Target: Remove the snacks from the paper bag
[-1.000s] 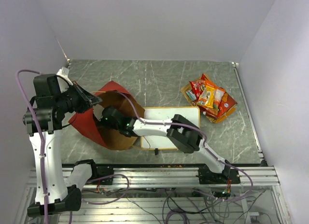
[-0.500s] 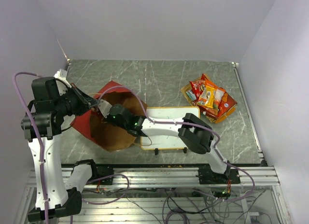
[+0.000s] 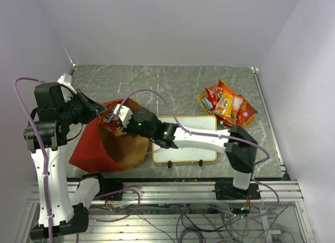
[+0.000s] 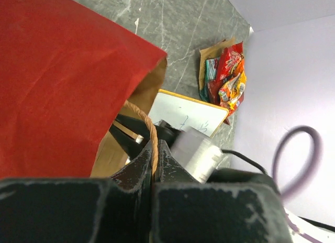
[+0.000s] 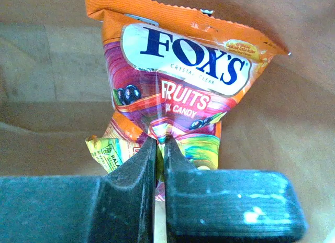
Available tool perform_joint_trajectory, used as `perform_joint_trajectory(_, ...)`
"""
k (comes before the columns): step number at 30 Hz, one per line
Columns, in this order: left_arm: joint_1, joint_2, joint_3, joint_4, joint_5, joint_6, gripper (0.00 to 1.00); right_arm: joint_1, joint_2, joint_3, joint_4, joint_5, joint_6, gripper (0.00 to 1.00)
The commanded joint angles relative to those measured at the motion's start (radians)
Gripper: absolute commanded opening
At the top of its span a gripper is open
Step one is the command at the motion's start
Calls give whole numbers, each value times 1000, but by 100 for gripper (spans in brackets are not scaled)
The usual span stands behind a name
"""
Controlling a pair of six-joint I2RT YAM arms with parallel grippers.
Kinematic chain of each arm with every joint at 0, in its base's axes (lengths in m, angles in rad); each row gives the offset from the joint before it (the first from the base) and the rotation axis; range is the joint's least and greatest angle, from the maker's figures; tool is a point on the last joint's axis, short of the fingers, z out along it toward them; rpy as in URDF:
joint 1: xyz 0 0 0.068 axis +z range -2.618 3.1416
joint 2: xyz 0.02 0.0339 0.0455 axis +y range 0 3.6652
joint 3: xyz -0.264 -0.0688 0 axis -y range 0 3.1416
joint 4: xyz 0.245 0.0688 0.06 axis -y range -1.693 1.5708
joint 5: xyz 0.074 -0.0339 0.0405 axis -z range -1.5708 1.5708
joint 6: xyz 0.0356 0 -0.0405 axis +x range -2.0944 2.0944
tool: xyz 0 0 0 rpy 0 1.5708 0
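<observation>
Within right claw, orange Fox's packet

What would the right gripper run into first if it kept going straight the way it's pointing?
Beyond the Fox's candy packet that it pinches, the right gripper would most likely meet the brown inner wall of the paper bag. How far off that wall is, the pictures don't show.

Candy packet lower end hidden behind right gripper, whiteboard writing too small to read, paper bag cropped in left wrist view
</observation>
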Motion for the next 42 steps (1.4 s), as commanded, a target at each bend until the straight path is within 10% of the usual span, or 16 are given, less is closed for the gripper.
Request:
perform_joint_trajectory(1,-1,-14,-19,69,-10,-9,7,-1,-171,-77,-11,-68,-15,0)
perform_joint_trajectory(20,0,19,-65,305,100,-243,7,-4,-509,-174,-36,178,-155,0)
perform_joint_trajectory(30,4,106,158,-87,-358,74,7,-66,-525,-150,16,218,-184,0)
perform_joint_trajectory(42,4,11,-4,-286,-915,-14,7,-222,-546,-91,-36,176,-137,0)
